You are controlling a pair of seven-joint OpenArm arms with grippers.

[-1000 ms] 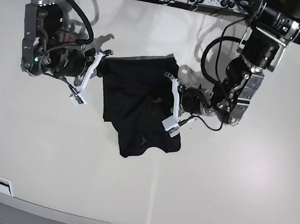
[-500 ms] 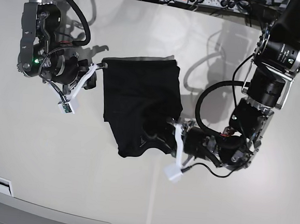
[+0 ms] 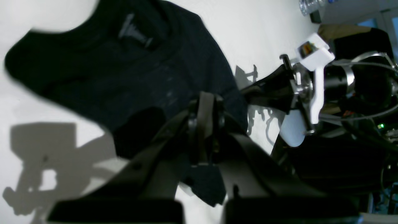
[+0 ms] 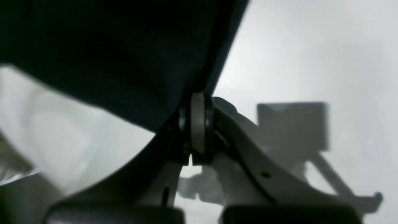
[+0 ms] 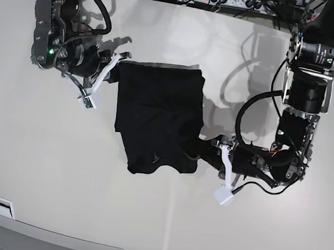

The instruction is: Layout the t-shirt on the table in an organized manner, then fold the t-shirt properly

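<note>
I'm mid-fold: left gripper (image 5: 202, 150) and right gripper (image 5: 117, 63) are both raised above the shirt (image 5: 159, 115), jaws closed but empty.

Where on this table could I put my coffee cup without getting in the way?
The front of the table, below the shirt, is bare, as is the wide left side under the right pincer. It is crowded around the shirt, where the left pincer also works, and along the far edge with cables.
</note>
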